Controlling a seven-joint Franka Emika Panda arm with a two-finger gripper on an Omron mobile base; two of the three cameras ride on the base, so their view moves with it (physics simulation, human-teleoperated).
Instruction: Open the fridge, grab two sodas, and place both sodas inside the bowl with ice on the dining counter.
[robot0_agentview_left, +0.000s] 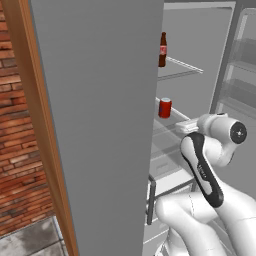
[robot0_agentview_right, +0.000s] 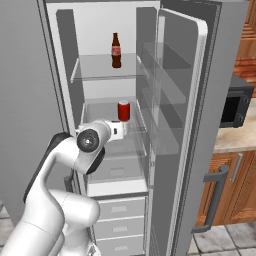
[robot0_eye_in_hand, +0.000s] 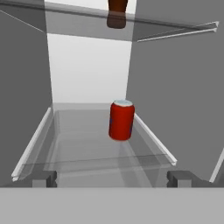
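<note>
The fridge (robot0_agentview_right: 100, 30) stands with its right door (robot0_agentview_right: 200, 100) swung open, white interior and glass shelves showing. The red can (robot0_eye_in_hand: 121, 120) stands upright on the middle glass shelf (robot0_eye_in_hand: 87, 148), right of centre, also seen as the can (robot0_agentview_left: 165, 107) and the can (robot0_agentview_right: 123, 111). The dark cola bottle (robot0_agentview_right: 116, 50) stands on the shelf above, the bottle (robot0_agentview_left: 162, 50); its base (robot0_eye_in_hand: 117, 11) shows through the glass. My gripper (robot0_eye_in_hand: 111, 178) is open at the shelf's front edge, short of the can, nothing between its fingers. The bowl with ice and the dining counter are out of view.
The closed left fridge door (robot0_agentview_left: 100, 125) is close on my left, with a wooden post and brick wall (robot0_agentview_left: 20, 125) beyond. Door shelves (robot0_agentview_right: 160, 100) line the open door. White drawers (robot0_agentview_right: 120, 220) sit below. A microwave (robot0_agentview_right: 235, 107) and wooden cabinets (robot0_agentview_right: 225, 190) are on the right.
</note>
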